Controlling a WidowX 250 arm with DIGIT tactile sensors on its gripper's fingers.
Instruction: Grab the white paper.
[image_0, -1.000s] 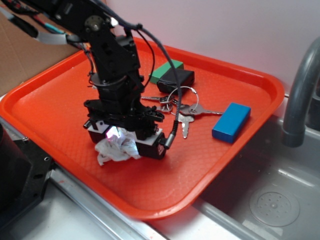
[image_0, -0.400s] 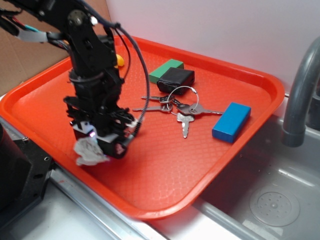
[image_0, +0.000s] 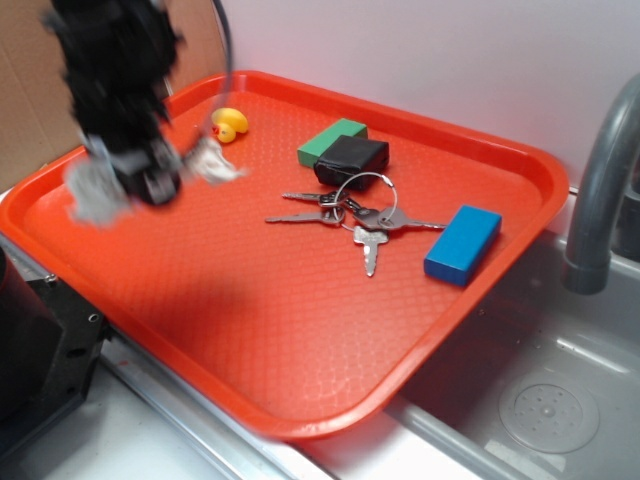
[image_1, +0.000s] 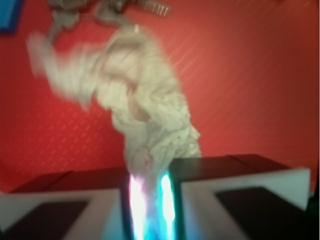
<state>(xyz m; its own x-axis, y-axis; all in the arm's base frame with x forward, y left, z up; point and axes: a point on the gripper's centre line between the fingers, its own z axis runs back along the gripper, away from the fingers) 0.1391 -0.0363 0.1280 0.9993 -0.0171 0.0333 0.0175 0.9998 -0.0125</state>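
Note:
My gripper is shut on the white paper, a crumpled off-white wad, and holds it in the air above the left part of the orange tray. The arm is motion-blurred. Bits of paper stick out on both sides of the jaws, one toward the right. In the wrist view the paper hangs out from between the two glowing pads, pinched at my gripper, with the tray floor behind it.
On the tray lie a yellow rubber duck, a green block, a black box, a bunch of keys and a blue block. A grey faucet and a sink are at the right.
My gripper has risen off the tray floor with the paper in it and swung left and toward the back. The duck, hidden behind the arm before, shows now.

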